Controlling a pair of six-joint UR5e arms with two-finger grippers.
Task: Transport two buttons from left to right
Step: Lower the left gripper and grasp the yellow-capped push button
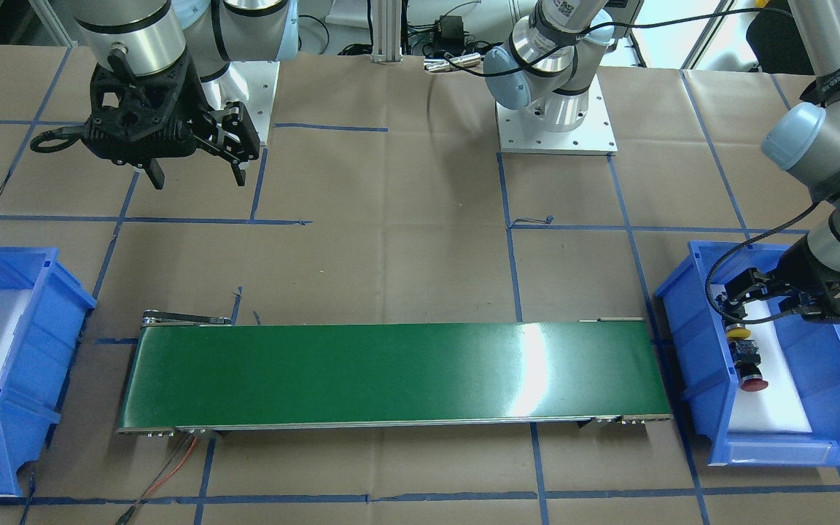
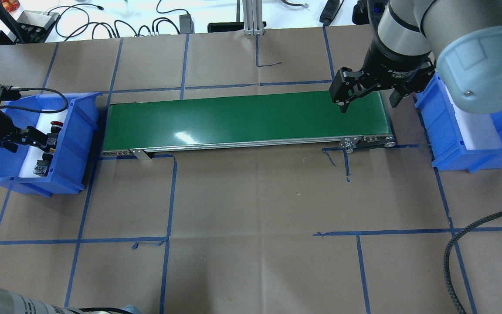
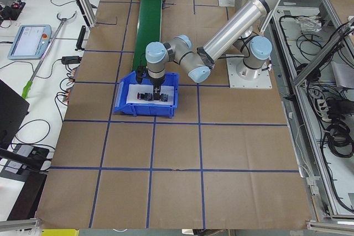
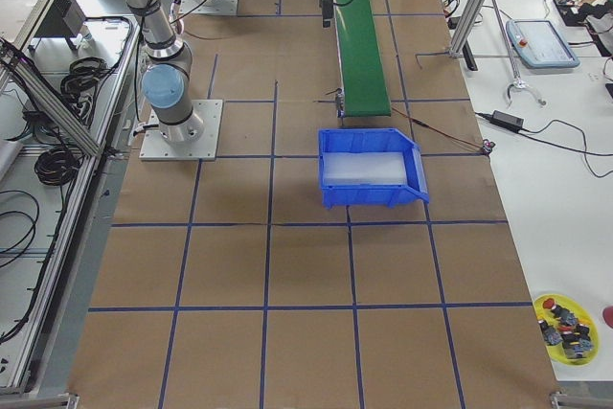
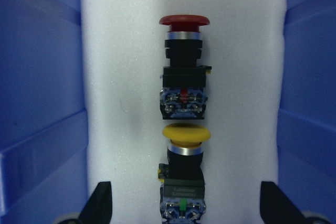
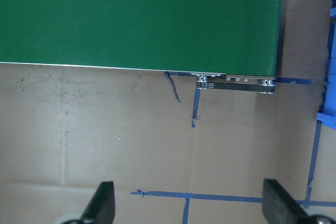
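Your left end effector [image 5: 186,204] is down in the blue bin [image 1: 697,364] on the robot's left, released, with its fingers [image 5: 102,203] spread wide on either side of the yellow button [image 5: 186,153]. That button lies on the white foam pad [image 5: 126,77]. Its cap is just beside the rear block of the red button [image 5: 184,72], the two in one line. Your right end effector [image 6: 189,201] hangs released and holding nothing near the green belt [image 2: 242,117] at its right end, close to the second blue bin [image 2: 464,144].

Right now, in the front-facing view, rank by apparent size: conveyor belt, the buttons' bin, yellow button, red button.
1. conveyor belt
2. blue bin
3. yellow button and red button: look alike, not ranked.
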